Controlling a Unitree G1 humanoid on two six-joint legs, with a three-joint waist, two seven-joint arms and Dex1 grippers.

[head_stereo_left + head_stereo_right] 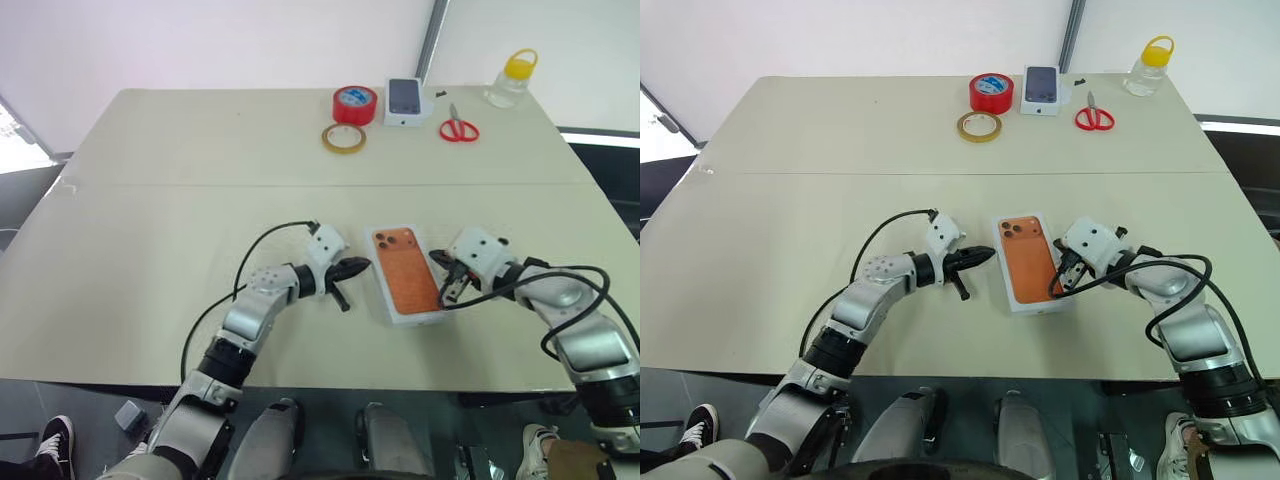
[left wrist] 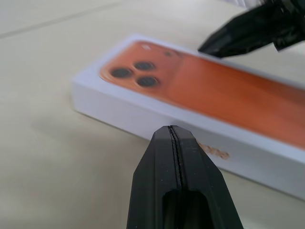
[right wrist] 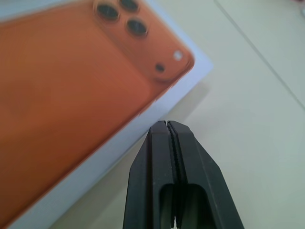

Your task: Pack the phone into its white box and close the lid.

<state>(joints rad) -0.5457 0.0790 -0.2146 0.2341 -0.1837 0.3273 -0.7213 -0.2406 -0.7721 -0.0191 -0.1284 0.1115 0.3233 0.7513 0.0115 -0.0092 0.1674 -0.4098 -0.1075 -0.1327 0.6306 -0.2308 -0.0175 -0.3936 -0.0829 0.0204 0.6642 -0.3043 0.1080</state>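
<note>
The orange phone is pictured back up, its three lenses toward the far side, on the lid of the closed white box near the table's front edge. My left gripper is shut and empty. It points at the box's left side, a short gap away. My right gripper is also shut and empty, its tips close against the box's right edge. The left wrist view shows the box wall beyond the shut fingers. The lid is in view.
At the far edge stand a red tape roll, a tan tape ring, a small white box printed with a dark phone, red scissors and a yellow-capped bottle. A seam crosses the table mid-way.
</note>
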